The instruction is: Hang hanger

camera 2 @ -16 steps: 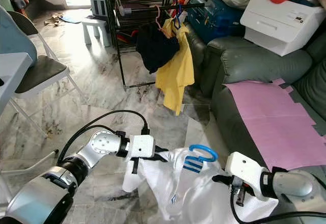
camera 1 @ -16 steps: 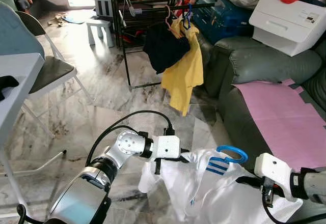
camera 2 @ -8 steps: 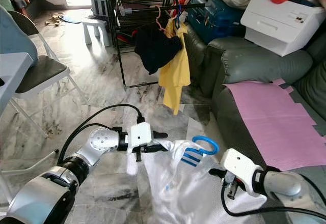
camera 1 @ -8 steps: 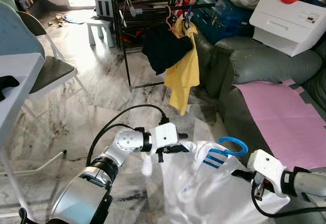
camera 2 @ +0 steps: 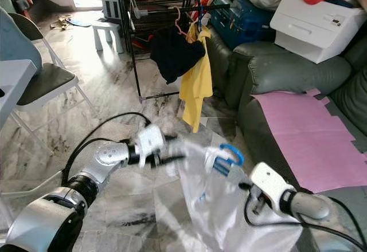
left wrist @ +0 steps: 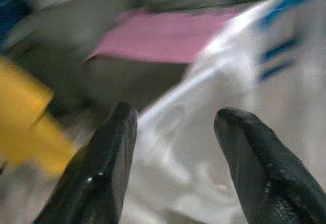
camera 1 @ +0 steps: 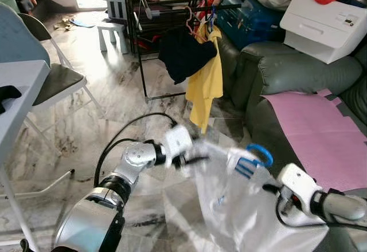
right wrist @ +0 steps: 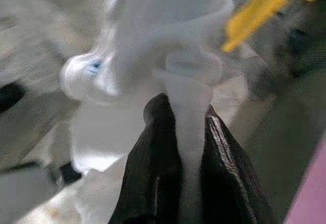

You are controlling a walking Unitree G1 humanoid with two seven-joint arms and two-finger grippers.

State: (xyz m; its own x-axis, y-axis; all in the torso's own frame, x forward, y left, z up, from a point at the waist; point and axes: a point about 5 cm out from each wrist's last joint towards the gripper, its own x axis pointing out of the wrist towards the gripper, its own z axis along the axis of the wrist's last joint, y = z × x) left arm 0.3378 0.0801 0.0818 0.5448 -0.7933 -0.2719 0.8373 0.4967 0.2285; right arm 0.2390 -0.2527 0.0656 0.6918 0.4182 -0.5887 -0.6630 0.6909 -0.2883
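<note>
White shirt with blue stripes [camera 1: 241, 200] on blue plastic hanger [camera 1: 259, 153]: now raised higher and motion-blurred compared with half a second ago, hanger hook nearer the grey-green sofa [camera 1: 287, 69]. Left gripper [left wrist: 175, 132]: has moved up and forward beside the shirt's shoulder, fingers spread apart with cloth between them. Right gripper [right wrist: 181, 132]: low at right, fingers pinched on a fold of the white cloth. Black metal drying rack [camera 1: 166, 0] beyond, carrying yellow shirt [camera 1: 207, 83] and dark garment [camera 1: 183, 54].
</note>
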